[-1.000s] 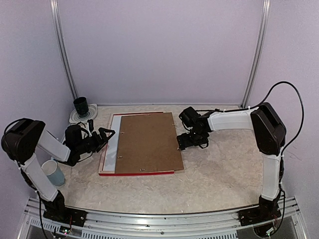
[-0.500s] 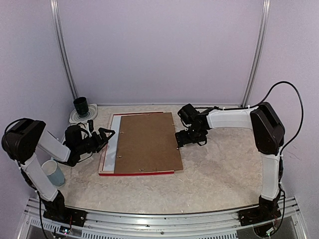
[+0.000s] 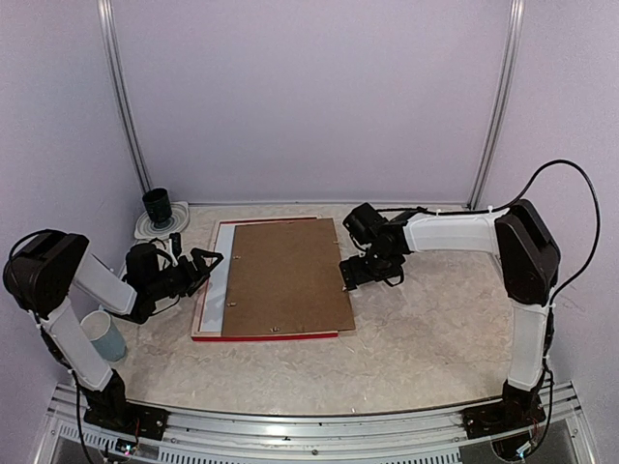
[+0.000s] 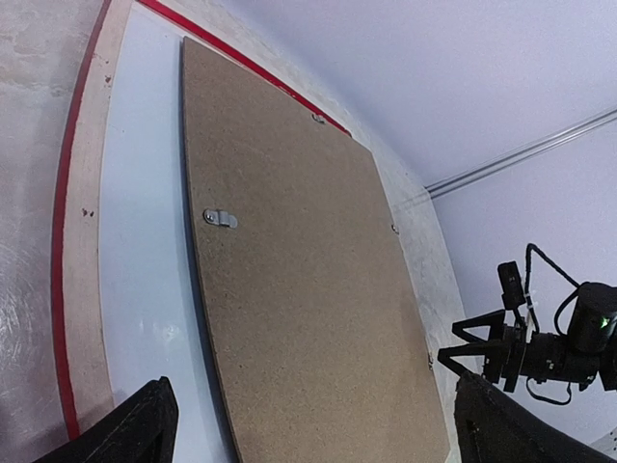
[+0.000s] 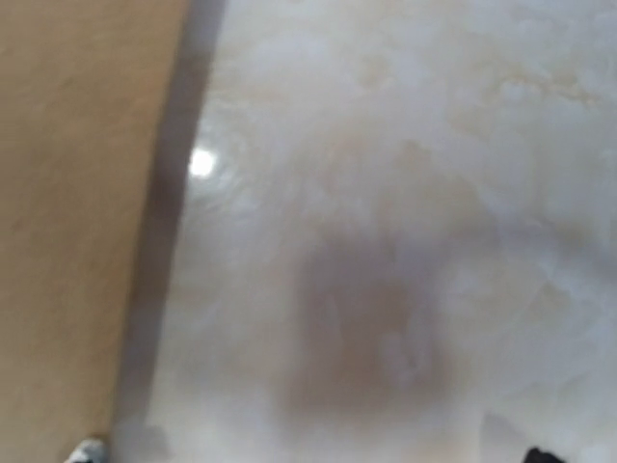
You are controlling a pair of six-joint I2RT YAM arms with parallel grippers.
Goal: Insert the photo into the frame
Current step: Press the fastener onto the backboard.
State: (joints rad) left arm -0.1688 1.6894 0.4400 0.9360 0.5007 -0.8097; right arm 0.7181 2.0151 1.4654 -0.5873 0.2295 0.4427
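The frame (image 3: 266, 336) lies flat on the table, its red edge (image 4: 63, 241) showing along the left and near sides. A white sheet (image 3: 218, 280) rests in it. On that sheet lies a brown backing board (image 3: 285, 278), shifted right so that it overhangs the frame's right side. The photo is hidden. My left gripper (image 3: 198, 263) hovers open just left of the frame, its dark fingertips (image 4: 145, 424) spread wide over the sheet and board (image 4: 299, 251). My right gripper (image 3: 365, 275) stands open low at the board's right edge, over bare table in the blurred right wrist view.
A dark cup on a white disc (image 3: 158, 208) stands in the back left corner. A pale blue cup (image 3: 103, 333) sits by the left arm's elbow. Walls close in behind and on both sides. Bare marbled table (image 3: 435, 319) spreads right of the frame.
My right gripper has edged slightly left toward the backing board's right edge. The left arm and the frame have not moved.
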